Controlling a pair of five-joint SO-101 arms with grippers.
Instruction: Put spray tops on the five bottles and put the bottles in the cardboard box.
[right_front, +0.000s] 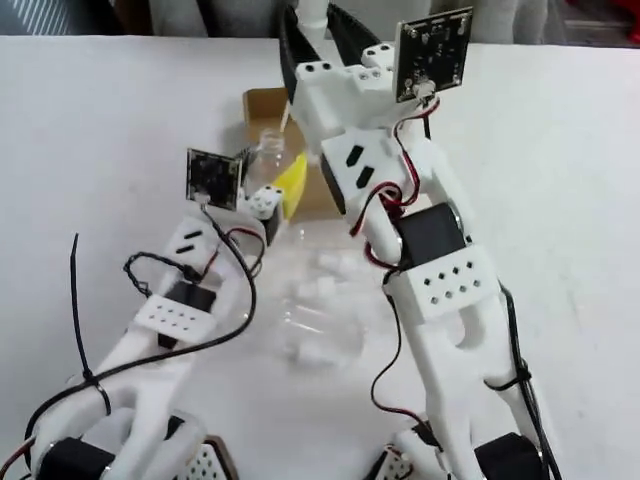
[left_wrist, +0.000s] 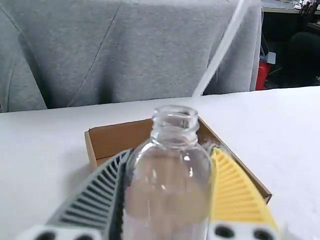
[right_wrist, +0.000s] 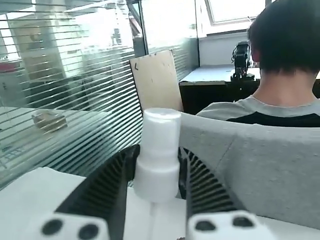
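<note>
While the clear bottle (left_wrist: 167, 185) is upright over the cardboard box (left_wrist: 115, 137), the left pincer (left_wrist: 170, 165) has it clamped by the body, with one grey finger and one yellow finger pressed against its sides. The neck is open and there's no top on it.

The spray top (right_wrist: 157, 160) is up in the air over the box. It's pinched around its collar by the right pincer (right_wrist: 159, 152), whose black fingers are closed snug on it. Its thin white tube (left_wrist: 220, 50) slants down toward the box, and the lower end is right by the bottle's mouth. Can't tell if it's actually inside the neck or just next to it.

Further from the box, toward the arm bases, a few more clear bottles (right_front: 320, 320) lie on the white worktop (right_front: 560, 150) between the two arms. There are some white bits mixed in with them, honestly too hazy to count.
</note>
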